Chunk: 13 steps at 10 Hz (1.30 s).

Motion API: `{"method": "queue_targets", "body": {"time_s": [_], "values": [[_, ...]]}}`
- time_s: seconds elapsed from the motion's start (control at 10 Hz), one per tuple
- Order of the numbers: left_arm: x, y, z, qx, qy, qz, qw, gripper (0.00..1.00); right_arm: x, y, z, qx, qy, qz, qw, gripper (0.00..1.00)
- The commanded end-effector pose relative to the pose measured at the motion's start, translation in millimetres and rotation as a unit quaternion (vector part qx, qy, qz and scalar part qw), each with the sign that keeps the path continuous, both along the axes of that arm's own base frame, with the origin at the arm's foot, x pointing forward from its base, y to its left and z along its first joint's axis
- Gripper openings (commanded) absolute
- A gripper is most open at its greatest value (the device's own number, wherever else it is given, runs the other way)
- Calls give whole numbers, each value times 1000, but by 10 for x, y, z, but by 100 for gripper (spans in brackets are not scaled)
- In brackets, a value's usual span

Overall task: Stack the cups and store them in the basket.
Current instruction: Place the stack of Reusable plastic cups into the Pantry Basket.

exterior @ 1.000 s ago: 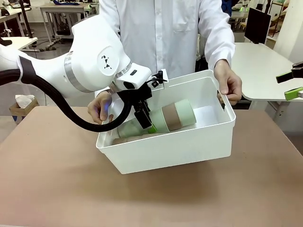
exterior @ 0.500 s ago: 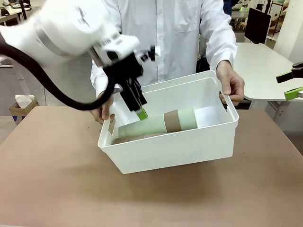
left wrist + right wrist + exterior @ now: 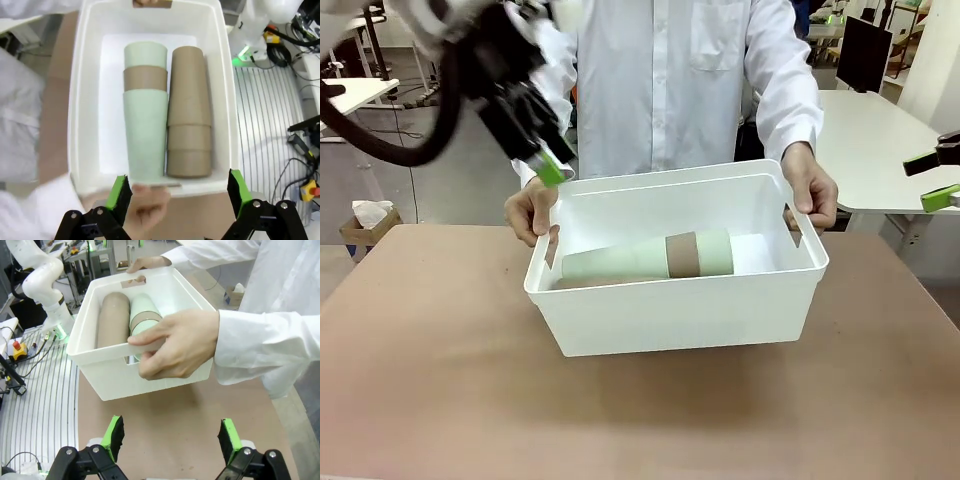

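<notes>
Front view has the basket (image 3: 680, 300) held up above the brown counter (image 3: 440, 380) near its far edge, with broad bare counter at 6, 9 and 3 o'clock of it. A person in a white coat stands at 12 o'clock and grips both short ends, one hand (image 3: 528, 212) at the basket's 9 o'clock rim and the other hand (image 3: 812, 192) at its 3 o'clock rim. The left tool (image 3: 548, 165) hangs in the air up at 10 o'clock of the basket, clear of its rim, just above that near hand; its green pads stand wide apart with nothing between them. The right tool (image 3: 170, 437) hovers over bare counter short of the basket, fingers spread wide and empty too. Inside, the cups (image 3: 167, 110) lie on their sides as two nested stacks side by side: a mint-and-tan stack (image 3: 145, 115) and an all-tan stack (image 3: 189, 112), touching along their length, with free floor beside them toward one long wall. Behind the person stand white desks and a dark monitor (image 3: 865, 50).
</notes>
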<state>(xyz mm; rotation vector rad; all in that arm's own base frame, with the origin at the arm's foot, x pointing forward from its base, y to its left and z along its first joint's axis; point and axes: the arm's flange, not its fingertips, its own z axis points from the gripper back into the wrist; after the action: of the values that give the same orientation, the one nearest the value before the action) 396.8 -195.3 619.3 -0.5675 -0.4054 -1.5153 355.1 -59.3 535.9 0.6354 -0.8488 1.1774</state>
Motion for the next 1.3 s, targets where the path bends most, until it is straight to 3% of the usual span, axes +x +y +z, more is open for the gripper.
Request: {"method": "queue_targets", "body": {"time_s": [0.0, 0.3, 0.5, 0.7, 0.8, 1.2], "values": [[-100, 613, 20, -33, -22, 16, 999, 100, 0, -2, 5, 7, -9, 4, 1000, 100], [-388, 1607, 44, -86, -65, 45, 993, 100, 0, -2, 5, 7, -9, 4, 1000, 100], [-475, 1984, -94, -119, -77, 55, 988, 100, 0, -2, 5, 7, -9, 4, 1000, 100], [-537, 2145, -156, -141, -94, 53, 984, 100, 0, -2, 5, 7, -9, 4, 1000, 100], [-485, 2106, -49, -104, -77, 66, 989, 97, 0, -2, 5, 7, -9, 4, 1000, 100], [-485, 2106, -49, -104, -77, 66, 989, 97, 0, -2, 5, 7, -9, 4, 1000, 100]]}}
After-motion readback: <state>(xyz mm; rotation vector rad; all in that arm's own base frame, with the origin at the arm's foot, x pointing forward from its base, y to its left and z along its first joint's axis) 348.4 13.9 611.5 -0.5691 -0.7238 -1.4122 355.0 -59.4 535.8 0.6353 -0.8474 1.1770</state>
